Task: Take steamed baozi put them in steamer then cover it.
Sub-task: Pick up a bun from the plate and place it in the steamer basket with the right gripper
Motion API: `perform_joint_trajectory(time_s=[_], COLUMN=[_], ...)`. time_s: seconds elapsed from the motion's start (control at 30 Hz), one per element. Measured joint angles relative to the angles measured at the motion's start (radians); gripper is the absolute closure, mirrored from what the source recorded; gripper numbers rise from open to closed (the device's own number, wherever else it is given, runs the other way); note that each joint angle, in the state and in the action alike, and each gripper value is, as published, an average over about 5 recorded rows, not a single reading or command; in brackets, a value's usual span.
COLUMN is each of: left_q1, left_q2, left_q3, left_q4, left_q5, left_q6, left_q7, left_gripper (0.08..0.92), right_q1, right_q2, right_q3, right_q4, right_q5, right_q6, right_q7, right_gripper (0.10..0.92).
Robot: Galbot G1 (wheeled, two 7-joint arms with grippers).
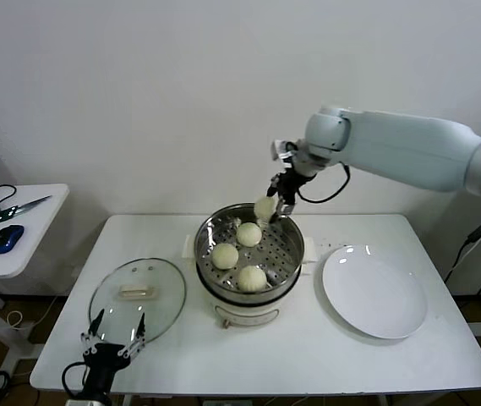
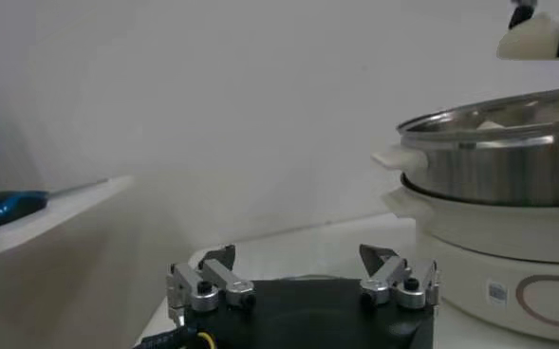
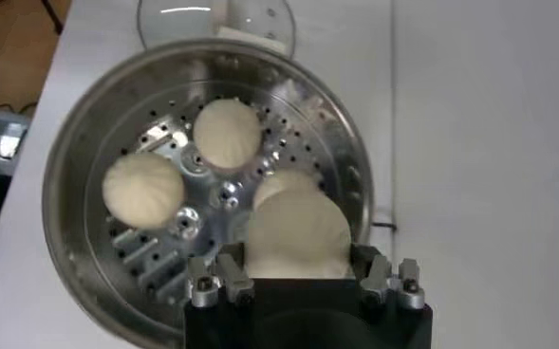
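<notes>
The steamer stands mid-table with three baozi on its perforated tray: one at the front, one at the left, one at the back. My right gripper is shut on a fourth baozi and holds it above the steamer's back rim; in the right wrist view that baozi sits between the fingers over the tray. The glass cover lies flat on the table left of the steamer. My left gripper is open and empty at the table's front left, near the cover.
An empty white plate lies right of the steamer. A side table at the far left holds a blue mouse and scissors. The wall is close behind the steamer.
</notes>
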Motion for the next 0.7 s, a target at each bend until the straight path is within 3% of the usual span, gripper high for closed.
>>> perform_joint_trajectory(time_s=[0.7], left_q1=[-0.019], left_q2=[0.014], left_q3=[-0.003], left_q4=[0.014], left_q5=[-0.003], left_q6=[0.001], left_q7=[0.000], left_gripper=[0.177], right_q1=[-0.064], right_q2=[0.076], right_q3=[-0.141], right_q4=[0.017], right_q5=[0.003], right_q6=[-0.055], right_q7=[0.058], right_gripper=[0.309])
